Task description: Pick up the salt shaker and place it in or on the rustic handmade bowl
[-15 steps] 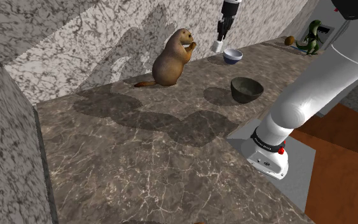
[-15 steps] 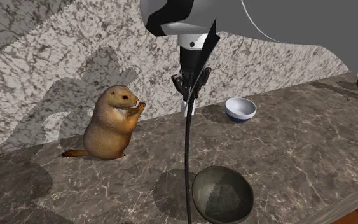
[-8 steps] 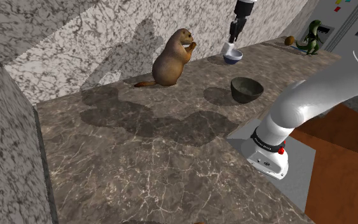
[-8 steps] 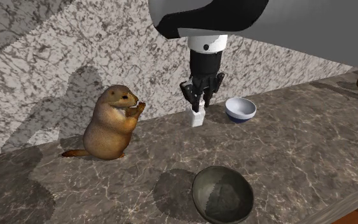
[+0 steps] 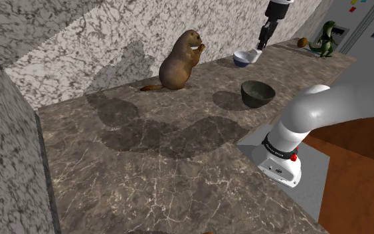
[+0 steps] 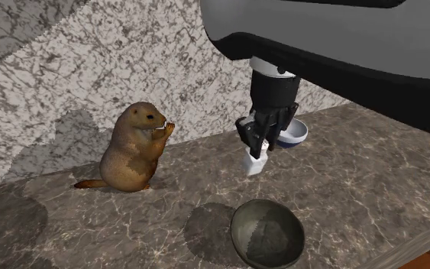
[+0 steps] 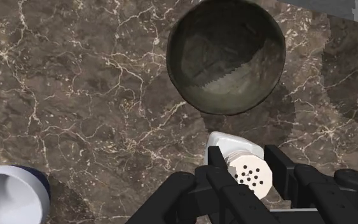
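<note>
My black gripper [image 6: 259,147] is shut on the small white salt shaker [image 6: 256,163] and holds it in the air above the dark marble counter [image 6: 358,191]. In the wrist view the fingers [image 7: 219,173] clasp the shaker [image 7: 244,167], its perforated top facing the camera. The rustic dark grey-green bowl [image 7: 226,56] sits on the counter ahead of the gripper, empty. That bowl [image 6: 267,233] stands nearer the counter's front edge than the gripper does. From the shoulder camera, the gripper [image 5: 262,45] with the shaker [image 5: 254,54] hangs behind the dark bowl [image 5: 258,93].
A small white bowl with a blue base [image 6: 295,135] sits right behind the gripper. A brown groundhog figure [image 6: 135,149] stands by the marbled stone wall [image 6: 68,69]. A green dinosaur toy [image 5: 324,40] and a small orange object [image 5: 302,42] lie at the counter's far end.
The gripper has carried the shaker toward the shoulder view's right, away from the groundhog and past the white bowl, and it now hangs lower and closer to the dark bowl.
</note>
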